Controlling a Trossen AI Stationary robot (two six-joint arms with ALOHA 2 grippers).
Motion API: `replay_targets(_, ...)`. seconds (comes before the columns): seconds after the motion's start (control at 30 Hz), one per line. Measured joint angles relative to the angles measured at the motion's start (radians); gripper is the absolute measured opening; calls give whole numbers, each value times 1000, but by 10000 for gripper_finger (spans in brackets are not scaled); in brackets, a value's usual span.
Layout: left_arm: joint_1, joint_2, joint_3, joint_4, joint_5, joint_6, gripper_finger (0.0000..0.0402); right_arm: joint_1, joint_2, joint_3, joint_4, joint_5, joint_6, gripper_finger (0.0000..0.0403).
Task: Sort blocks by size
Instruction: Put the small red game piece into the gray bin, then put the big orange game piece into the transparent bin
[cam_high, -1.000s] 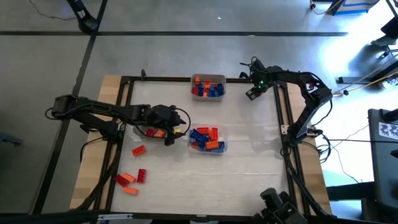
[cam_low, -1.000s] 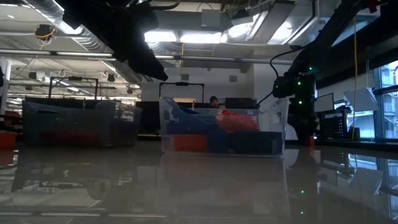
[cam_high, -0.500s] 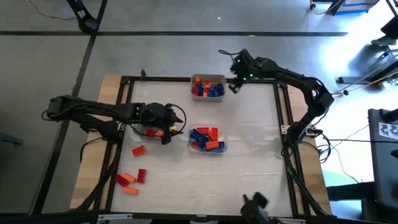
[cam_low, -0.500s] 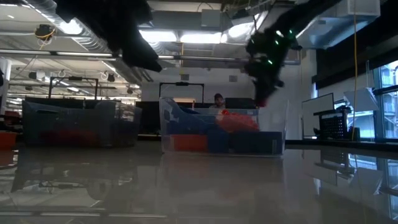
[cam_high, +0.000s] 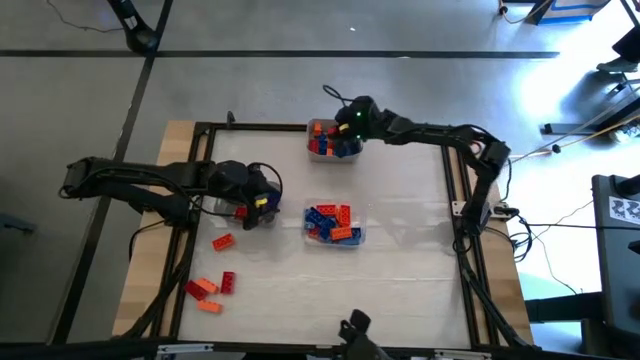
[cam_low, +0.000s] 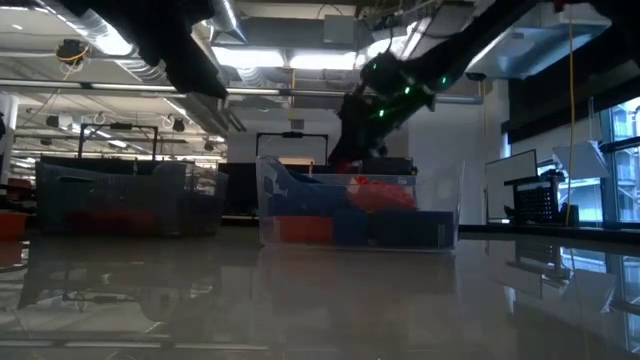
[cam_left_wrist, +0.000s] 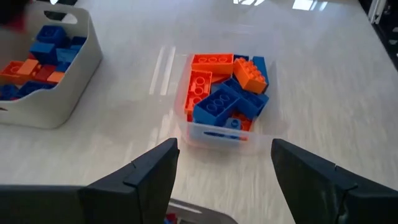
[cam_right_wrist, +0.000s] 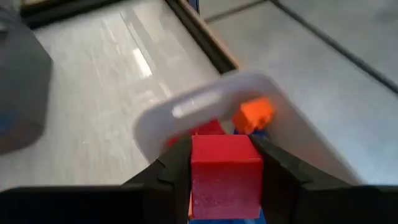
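My right gripper (cam_high: 340, 125) hangs over the white far tray (cam_high: 336, 150) and is shut on a red block (cam_right_wrist: 225, 174). That tray's rim (cam_right_wrist: 205, 102) and an orange block (cam_right_wrist: 254, 115) inside it lie just beyond the fingers. My left gripper (cam_high: 266, 206) stands open and holds nothing. It is left of the clear middle tray (cam_left_wrist: 219, 132), which holds blue and orange blocks (cam_left_wrist: 227, 93). Loose red and orange blocks (cam_high: 222, 241) lie on the table near the left edge. My right gripper pinches the red block between its two fingers, which lie on two opposite sides (cam_right_wrist: 198, 177). The fingers slant down from the table's right side. The block is lifted clear, level, above the inside of the white tray.
More loose blocks (cam_high: 208, 290) lie at the near left. A dark metal frame (cam_high: 455, 200) runs round the table's edge. In the low view the clear tray (cam_low: 360, 215) stands mid-table. Bare tabletop lies right of the trays.
My right gripper has swung from the table's far right corner leftward along the far edge to over the white tray, rising and tipping less steeply. My left gripper, open throughout, has drawn back toward the table's left edge and risen a little.
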Motion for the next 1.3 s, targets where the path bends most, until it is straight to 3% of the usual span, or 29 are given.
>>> replay_targets(0.17, 0, -6, 0, 5, 0, 0, 247, 0, 74, -2, 78, 1, 17, 157)
replay_targets(0.43, 15, 3, 3, 29, -3, 29, 247, 0, 49, -1, 13, 1, -14, 288)
replay_targets(0.57, 8, 3, 38, -36, -3, 15, 247, 14, -41, 0, -104, 4, -56, 328)
replay_targets(0.73, -38, 2, 83, -228, -16, -124, 247, 83, -151, 1, -307, 4, -101, 340)
replay_targets(0.97, -176, 3, 89, -495, -22, -421, 247, 206, -182, 1, -447, 2, -113, 341)
replay_targets(1.1, -300, 3, 89, -616, -22, -624, 247, 283, -182, 1, -457, 85, -99, 341)
replay_targets(1.3, -472, 2, 84, -631, -49, -826, 247, 344, -192, 1, -465, 196, -90, 341)
